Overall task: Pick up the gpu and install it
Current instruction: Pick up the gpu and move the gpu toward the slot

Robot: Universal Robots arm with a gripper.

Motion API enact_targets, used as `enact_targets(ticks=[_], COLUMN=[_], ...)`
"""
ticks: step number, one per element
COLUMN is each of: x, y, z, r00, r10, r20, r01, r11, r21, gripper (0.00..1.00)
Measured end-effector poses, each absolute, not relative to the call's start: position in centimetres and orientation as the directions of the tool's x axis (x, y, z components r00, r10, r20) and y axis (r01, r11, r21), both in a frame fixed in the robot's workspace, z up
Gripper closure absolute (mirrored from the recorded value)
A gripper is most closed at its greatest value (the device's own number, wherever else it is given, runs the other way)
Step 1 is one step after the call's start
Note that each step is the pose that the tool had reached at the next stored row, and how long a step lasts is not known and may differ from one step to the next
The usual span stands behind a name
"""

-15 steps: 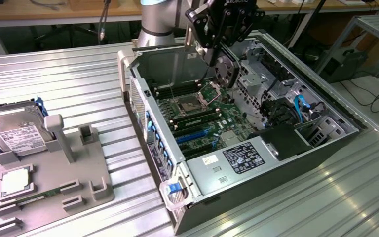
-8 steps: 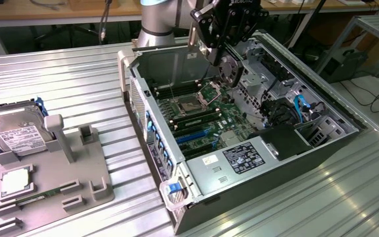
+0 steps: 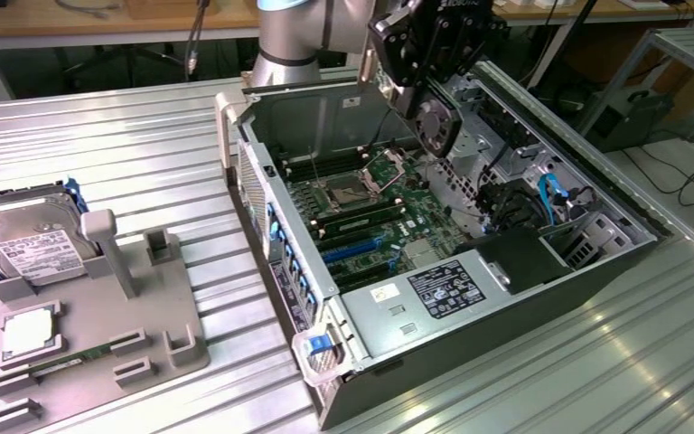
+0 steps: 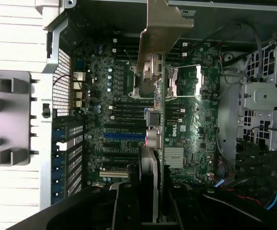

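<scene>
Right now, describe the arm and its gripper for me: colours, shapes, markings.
The arm is a thick round tube in pale silver-grey, ringed by a darker seam at a joint. The gripper is black and blocky, with white lettering on its body in the exterior view. Its fingers are black too, broad and flat-sided.

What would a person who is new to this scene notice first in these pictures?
First comes the open computer case, which lies on the ribbed metal table with its motherboard bare. Above the board, the gripper holds the gpu, whose round fan is visible. At the exterior view's left, a silver hard drive rests on a grey holder.
</scene>
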State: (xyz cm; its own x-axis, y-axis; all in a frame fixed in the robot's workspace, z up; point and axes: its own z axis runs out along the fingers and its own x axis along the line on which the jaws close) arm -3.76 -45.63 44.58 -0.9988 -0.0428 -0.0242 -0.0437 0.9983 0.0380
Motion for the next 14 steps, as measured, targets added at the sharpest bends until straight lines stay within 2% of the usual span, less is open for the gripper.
enact_targets(ticks=[14], x=[-1.0], y=[-45.6], z=[44.5], r00=[-0.999], r10=[-0.043], r20=[-0.024], r01=[-0.044], r11=[0.998], r21=[0.038], gripper=[0.72])
